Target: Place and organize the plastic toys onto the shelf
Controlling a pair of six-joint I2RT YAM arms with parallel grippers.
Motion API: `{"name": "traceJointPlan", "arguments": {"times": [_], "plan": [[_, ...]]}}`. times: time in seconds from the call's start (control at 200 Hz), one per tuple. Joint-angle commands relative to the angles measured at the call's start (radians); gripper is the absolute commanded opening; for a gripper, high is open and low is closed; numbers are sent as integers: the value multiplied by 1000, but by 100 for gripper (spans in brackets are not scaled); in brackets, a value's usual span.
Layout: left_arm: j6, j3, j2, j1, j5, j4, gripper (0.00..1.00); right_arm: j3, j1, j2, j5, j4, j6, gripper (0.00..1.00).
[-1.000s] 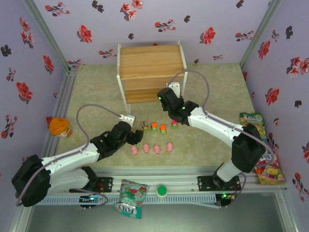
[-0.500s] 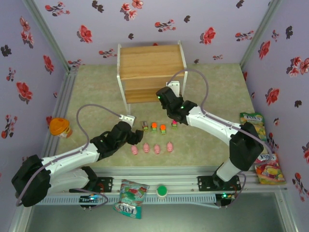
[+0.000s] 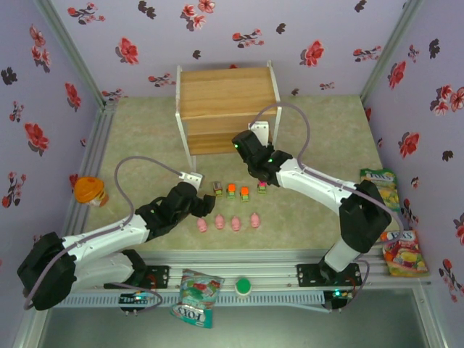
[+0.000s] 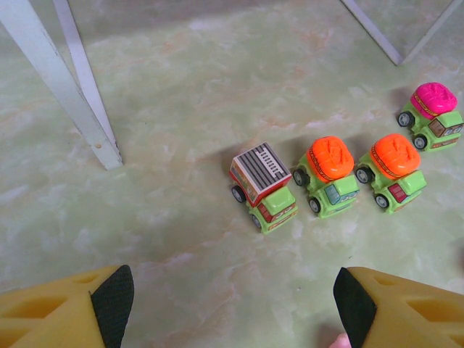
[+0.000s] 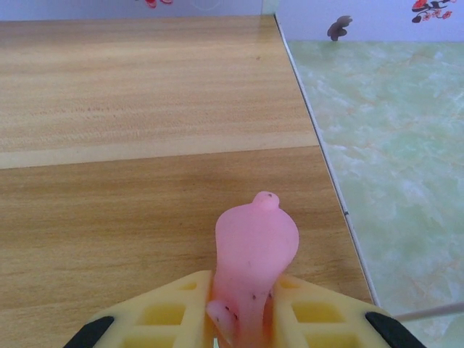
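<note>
My right gripper (image 5: 243,322) is shut on a pink pig (image 5: 255,243), held just above the lower wooden board (image 5: 145,210) of the shelf (image 3: 228,101), near that board's right edge. In the top view the right gripper (image 3: 244,143) sits at the front of the shelf's lower tier. Several toy cars stand in a row on the floor: a striped-top one (image 4: 264,185), two orange-topped (image 4: 330,174) (image 4: 395,168) and a pink-topped one (image 4: 433,112). Several pink pigs (image 3: 220,222) line up in front of them. My left gripper (image 4: 232,304) hovers open just short of the striped car, nothing between its fingers.
White shelf legs (image 4: 69,87) stand left of the cars. An orange-topped round item (image 3: 90,190) lies by the left wall. Snack bags lie at the near rail (image 3: 196,296) and the right wall (image 3: 378,178) (image 3: 402,254). A green round item (image 3: 243,286) sits on the rail.
My right arm has edged a little left and toward the shelf with the pig in its grip. The left arm has stayed still.
</note>
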Motion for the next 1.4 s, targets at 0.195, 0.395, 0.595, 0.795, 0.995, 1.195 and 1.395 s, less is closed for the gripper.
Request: {"name": "traceJointPlan", "arguments": {"times": [0.195, 0.395, 0.595, 0.795, 0.995, 1.195, 1.395], "plan": [[22, 26, -28, -8, 7, -1, 78, 52, -5, 39, 49, 21, 11, 25], [22, 23, -39, -7, 6, -3, 78, 60, -5, 53, 43, 22, 13, 26], [22, 22, -46, -7, 7, -4, 78, 66, -5, 66, 48, 11, 10, 27], [22, 23, -46, -8, 7, -4, 78, 68, -5, 61, 54, 9, 6, 32], [22, 24, -46, -8, 6, -3, 78, 72, -5, 60, 58, 1, 6, 35], [22, 23, -46, -8, 6, -5, 78, 75, -5, 58, 62, -2, 10, 36], [22, 22, -47, -8, 6, -4, 78, 84, -5, 61, 68, -25, 18, 36]]}}
